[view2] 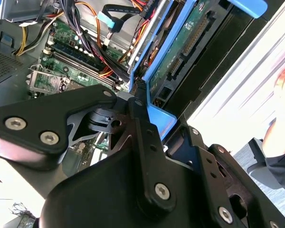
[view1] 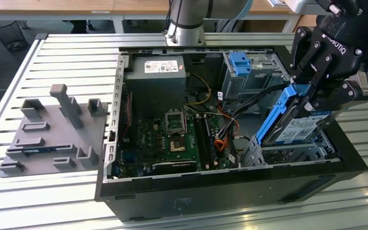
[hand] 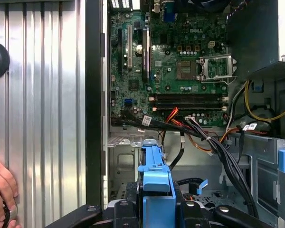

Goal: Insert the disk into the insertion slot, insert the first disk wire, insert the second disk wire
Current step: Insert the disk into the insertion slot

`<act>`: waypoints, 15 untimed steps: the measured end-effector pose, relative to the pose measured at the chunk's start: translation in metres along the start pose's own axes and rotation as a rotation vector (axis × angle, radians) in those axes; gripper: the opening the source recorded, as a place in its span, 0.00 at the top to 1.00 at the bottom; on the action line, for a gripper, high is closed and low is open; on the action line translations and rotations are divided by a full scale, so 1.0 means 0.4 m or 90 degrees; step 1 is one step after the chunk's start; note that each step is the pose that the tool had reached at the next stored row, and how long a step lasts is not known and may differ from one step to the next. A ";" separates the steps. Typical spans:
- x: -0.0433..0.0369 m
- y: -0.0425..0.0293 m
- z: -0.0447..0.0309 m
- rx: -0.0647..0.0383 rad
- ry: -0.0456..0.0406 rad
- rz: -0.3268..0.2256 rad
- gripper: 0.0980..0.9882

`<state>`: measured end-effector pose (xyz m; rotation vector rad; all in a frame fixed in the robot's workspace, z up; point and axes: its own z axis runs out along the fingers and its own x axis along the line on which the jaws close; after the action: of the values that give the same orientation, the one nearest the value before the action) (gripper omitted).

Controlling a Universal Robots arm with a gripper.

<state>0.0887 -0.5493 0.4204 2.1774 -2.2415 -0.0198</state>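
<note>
My black gripper point(view1: 306, 93) is shut on the disk point(view1: 298, 125), a silver drive with a white label in a bright blue carrier. The disk hangs tilted, its low end down at the insertion slot point(view1: 294, 152), the low silver perforated cage at the case's corner on the exterior view's right. I cannot tell whether they touch. In the second wrist view the gripper point(view2: 147, 114) clamps the blue carrier, and the disk point(view2: 192, 35) shows its green board side. The first wrist view has the carrier point(hand: 154, 183) rising over the slot's metal point(hand: 121, 164). Loose black and orange wires point(view1: 232, 125) lie beside the slot.
The open black computer case point(view1: 235, 184) lies on a slatted metal table point(view1: 63, 52). Inside are the motherboard point(view1: 171, 139), a power supply point(view1: 155, 72) and a taller cage with a blue tab point(view1: 241, 62). A grey fixture plate point(view1: 50, 134) lies left. A person's hand point(hand: 0, 192) rests on the table.
</note>
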 end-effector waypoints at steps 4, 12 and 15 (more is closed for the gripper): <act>0.000 0.000 0.005 0.000 0.0000 0.000 0.70; 0.000 0.000 0.015 0.000 0.0000 0.000 0.70; 0.000 0.000 0.018 0.000 0.0000 0.000 0.70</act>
<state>0.0886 -0.5494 0.4130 2.1774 -2.2416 -0.0199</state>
